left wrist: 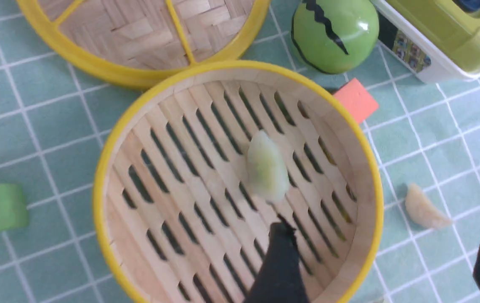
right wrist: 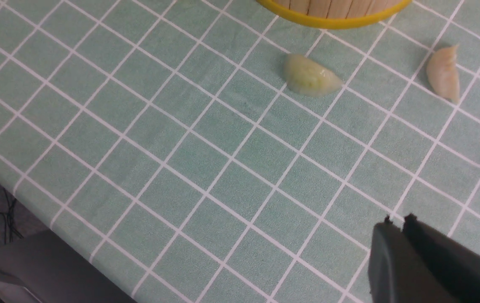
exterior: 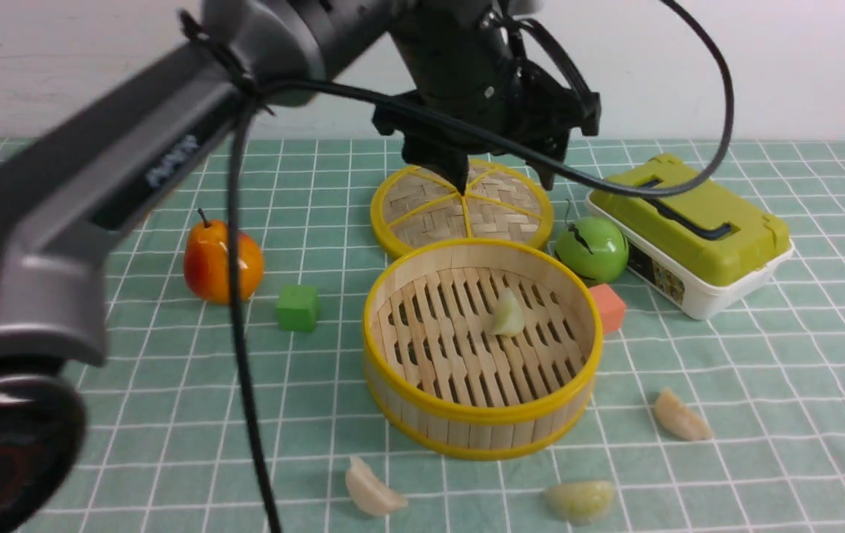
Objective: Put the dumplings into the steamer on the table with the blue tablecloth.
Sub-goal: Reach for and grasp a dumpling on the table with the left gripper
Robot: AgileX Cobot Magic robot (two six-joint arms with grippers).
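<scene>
The steamer (exterior: 481,418) stands mid-table on the blue tablecloth (exterior: 763,370). One pale green dumpling (exterior: 507,314) is inside it on the slats, free of any finger. My left gripper (exterior: 503,178) hangs above the steamer, open and empty; in the left wrist view the gripper (left wrist: 387,235) has its fingers far apart over the dumpling (left wrist: 267,170) and the rim (left wrist: 101,181). Three dumplings lie on the cloth: cream (exterior: 680,417), white (exterior: 372,488), greenish (exterior: 581,500). My right gripper (right wrist: 399,219) is shut and empty, high over bare cloth.
Behind the steamer lies the woven lid (exterior: 459,211). A green ball-like fruit (exterior: 591,248), an orange cube (exterior: 607,307) and a green lunchbox (exterior: 696,222) are to the right. A green cube (exterior: 298,307) and an orange fruit (exterior: 215,259) are to the left.
</scene>
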